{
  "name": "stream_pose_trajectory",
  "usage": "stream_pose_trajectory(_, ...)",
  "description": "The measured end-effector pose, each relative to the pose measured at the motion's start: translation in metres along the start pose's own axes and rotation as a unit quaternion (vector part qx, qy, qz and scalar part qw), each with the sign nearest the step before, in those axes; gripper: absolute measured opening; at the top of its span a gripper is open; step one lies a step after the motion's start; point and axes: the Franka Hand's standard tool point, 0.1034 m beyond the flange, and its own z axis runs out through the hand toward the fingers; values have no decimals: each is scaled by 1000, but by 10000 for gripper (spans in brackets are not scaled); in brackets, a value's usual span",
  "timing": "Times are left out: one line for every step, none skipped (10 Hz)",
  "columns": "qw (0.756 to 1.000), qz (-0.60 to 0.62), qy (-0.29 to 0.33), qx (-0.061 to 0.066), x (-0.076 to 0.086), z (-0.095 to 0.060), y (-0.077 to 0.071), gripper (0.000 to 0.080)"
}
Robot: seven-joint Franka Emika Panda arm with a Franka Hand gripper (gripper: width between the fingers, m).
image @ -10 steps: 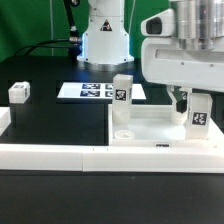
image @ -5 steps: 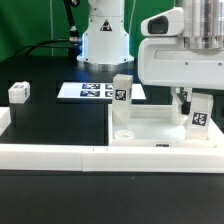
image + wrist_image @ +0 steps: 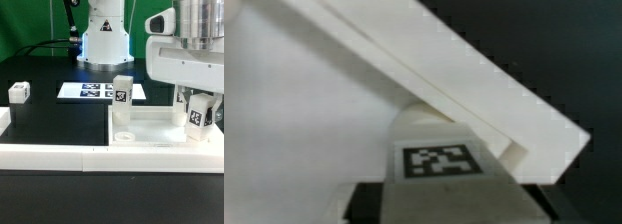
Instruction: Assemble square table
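Exterior view's right: gripper [image 3: 195,104] tight around tilted leg [image 3: 199,119] at tabletop [image 3: 152,126] edge; roomy black table [image 3: 60,122] opposite.

A black table [image 3: 45,125] fills most of the exterior view. Behind it, at 10 o'clock, there is a green backdrop [image 3: 22,25]. The marker board [image 3: 72,91] lies flat near the centre. A low white border wall [image 3: 60,155] runs across at 6 o'clock. The light is bright.

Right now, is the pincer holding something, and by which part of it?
The pincer appears to hold the tagged leg by its opposite sides, near its top.
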Motion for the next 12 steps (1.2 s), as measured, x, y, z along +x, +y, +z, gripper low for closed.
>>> stream_pose_trajectory(993, 117, -11, 6, 2, 1, 0, 290)
stream_pose_trajectory(978, 207, -26, 18, 4, 3, 1, 290)
stream_pose_trajectory(967, 252, -31, 26, 4, 4, 0, 290)
stream_pose_trajectory(961, 274, -33, 27, 3, 4, -1, 290)
stream_pose_trajectory(959, 279, -33, 27, 3, 4, -1, 294)
stream_pose_trajectory(961, 274, -33, 27, 3, 4, 0, 294)
stream_pose_trajectory(965, 259, -32, 26, 4, 4, 0, 542)
stream_pose_trajectory(989, 145, -30, 19, 6, 2, 0, 542)
stream_pose_trajectory(997, 72, -33, 16, 3, 1, 1, 619)
stream_pose_trajectory(999, 28, -36, 8, -3, 1, 3, 643)
stream_pose_trajectory(999, 0, -34, 9, -1, 2, 4, 643)
stream_pose_trajectory(999, -26, -33, 9, 0, 3, 4, 649)
